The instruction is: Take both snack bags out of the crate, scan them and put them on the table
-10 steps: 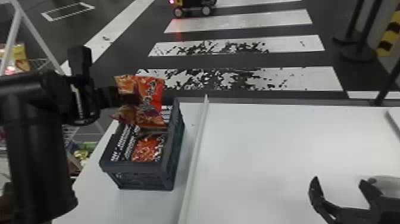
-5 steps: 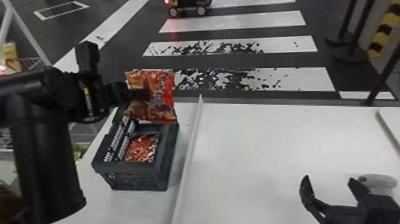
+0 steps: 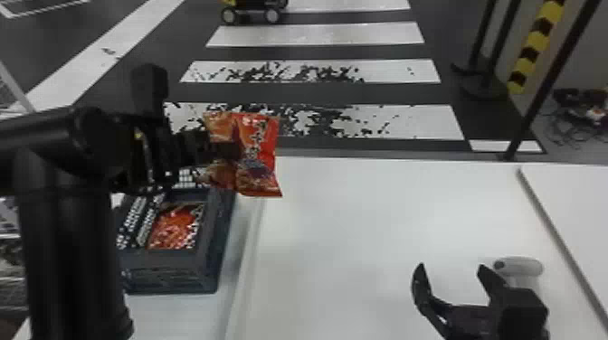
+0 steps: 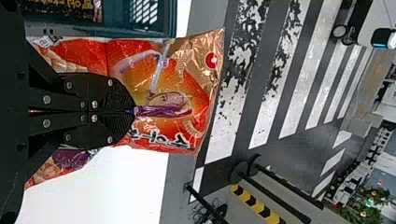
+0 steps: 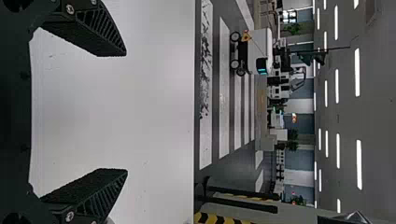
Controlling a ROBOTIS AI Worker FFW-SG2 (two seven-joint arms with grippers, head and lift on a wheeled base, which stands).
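One rectangular red foil bag (image 3: pixel 260 156) gripped by left tool (image 3: pixel 230 151), arm bent, near boxy dark plastic crate (image 3: pixel 167 276), one red bag (image 3: pixel 174 228) inside, right tool (image 3: pixel 452 267) released, right of crate

No readable text, just unclear lettering on the upright red snack bag (image 3: pixel 262 156)

place: large indoor hall, looks like a robotics test area or lab | landmark: white surface (image 3: pixel 362 226) | just beyond it: worn crosswalk (image 3: pixel 316 34) painted on floor | farther beyond: small wheeled vehicle (image 5: pixel 258 42) | beyond its right end: black-yellow striped post (image 3: pixel 536 45), tangled cables (image 3: pixel 571 108) | high above its level: ceiling strip lights (image 5: pixel 358 163)
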